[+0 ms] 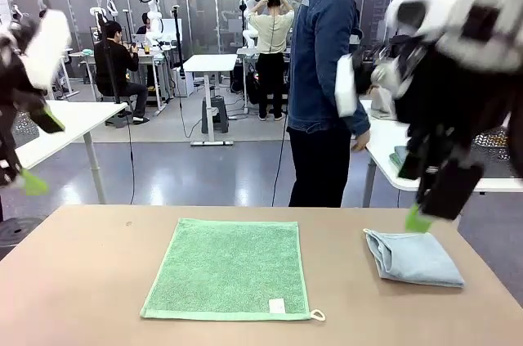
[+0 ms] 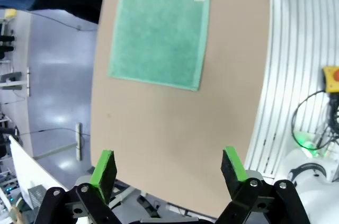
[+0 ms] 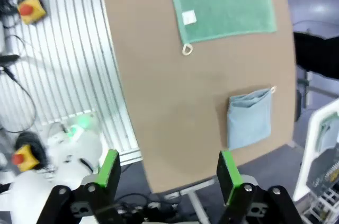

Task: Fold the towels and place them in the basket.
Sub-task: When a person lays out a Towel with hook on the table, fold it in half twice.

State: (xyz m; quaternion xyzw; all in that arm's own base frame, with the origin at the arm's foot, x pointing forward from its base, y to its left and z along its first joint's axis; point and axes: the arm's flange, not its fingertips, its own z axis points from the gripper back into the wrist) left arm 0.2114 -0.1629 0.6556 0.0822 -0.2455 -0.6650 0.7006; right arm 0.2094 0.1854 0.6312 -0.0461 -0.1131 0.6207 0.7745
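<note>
Left gripper (image 2: pixel 169 168) agape above tan table (image 2: pixel 175 128)

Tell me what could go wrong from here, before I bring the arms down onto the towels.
1. The green towel lies flat and unfolded on the table; a pinch at its edge may slip or bunch it rather than fold cleanly.
2. The folded blue-grey towel sits close to the table's right edge; a nudge from the open right gripper could push it off.
3. A person stands at the far side, near the right arm's sweep.
</note>
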